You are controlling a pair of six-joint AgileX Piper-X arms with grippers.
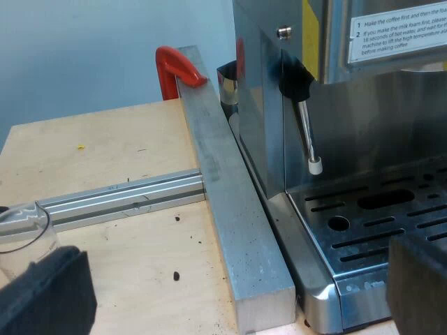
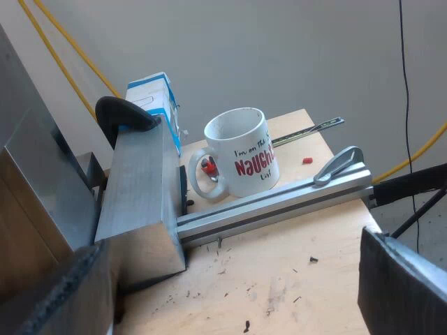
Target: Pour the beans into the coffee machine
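The espresso machine (image 1: 335,105) stands close, with its steam wand (image 1: 306,136) hanging over the slotted drip tray (image 1: 391,223). My left gripper (image 1: 241,293) is open, its two black fingers far apart, with bare wood and a metal bar's end between them. A clear measuring glass (image 1: 21,234) stands on the wooden table just beyond one finger (image 1: 45,296), which hides its lower part. My right gripper (image 2: 237,293) is also open over the wooden table, holding nothing. A white mug (image 2: 241,153) with red lettering stands upright beyond an aluminium rail (image 2: 279,202).
A thick metal bar (image 1: 230,209) runs along the machine's side, held by a red clamp (image 1: 174,66). A rail (image 1: 126,199) meets it at right angles. Dark crumbs (image 1: 176,276) dot the wood. A black clamp (image 2: 122,112) and a blue-white carton (image 2: 157,98) sit beside the mug.
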